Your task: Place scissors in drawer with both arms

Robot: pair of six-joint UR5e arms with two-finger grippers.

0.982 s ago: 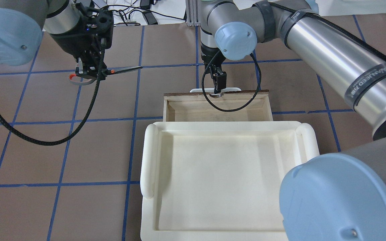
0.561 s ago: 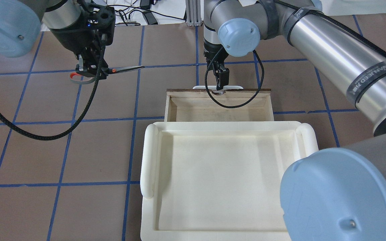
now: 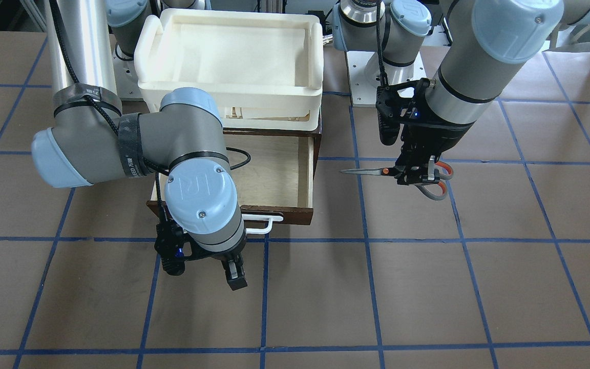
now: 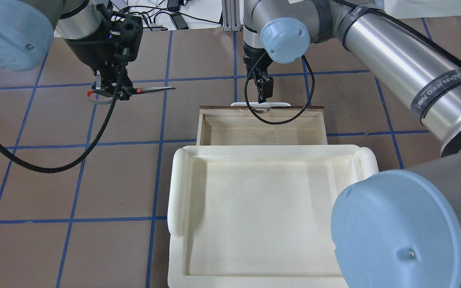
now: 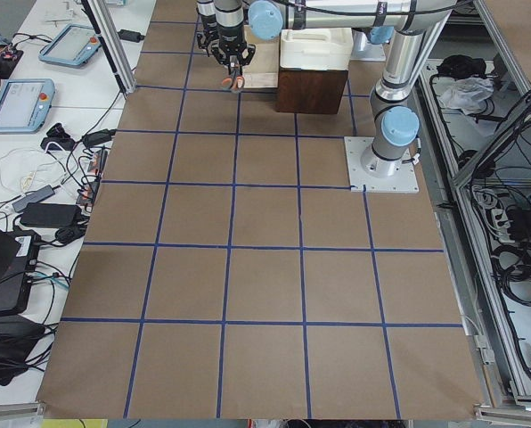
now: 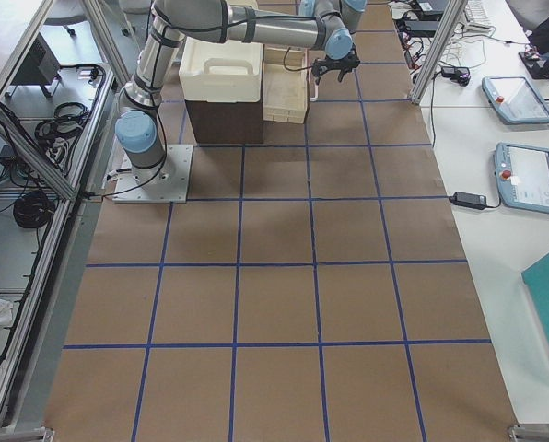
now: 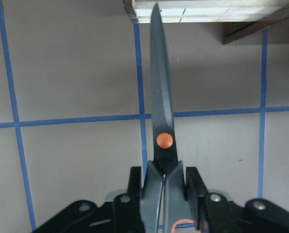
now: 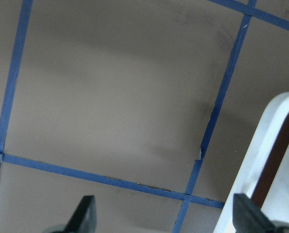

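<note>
The left claw (image 4: 109, 90) is clamped tight on the scissors (image 4: 155, 90) just behind the orange pivot dot, where the dark grey handles begin, as the left wrist view shows with both fingers pressed against the shanks. In the overhead view the closed silver blades lie level and point to 3 o'clock, and the orange-lined loops stick out at 9 o'clock past the claw. The scissors are over the brown bench (image 4: 34, 180), outside the drawer (image 4: 201, 125) and well apart from it, at about 10 o'clock from its open box. In the left wrist view the blade tip (image 7: 155, 9) lines up with a corner of the drawer at 12 o'clock. The drawer stands pulled out, its pale plywood inside bare, with the cream-white plastic tub (image 4: 177, 192) touching it at 6 o'clock in the overhead view and covering its rear part. The white loop handle (image 4: 280, 104) sits on the dark front at 12 o'clock. The right claw (image 4: 263, 90) hangs just above and beyond that handle, its fingers spread wide and gripping nothing. In the right wrist view the two fingertips (image 8: 85, 213) stand far apart over the blue-taped bench, with the handle (image 8: 265, 160) at 4 o'clock, close under one of them.
</note>
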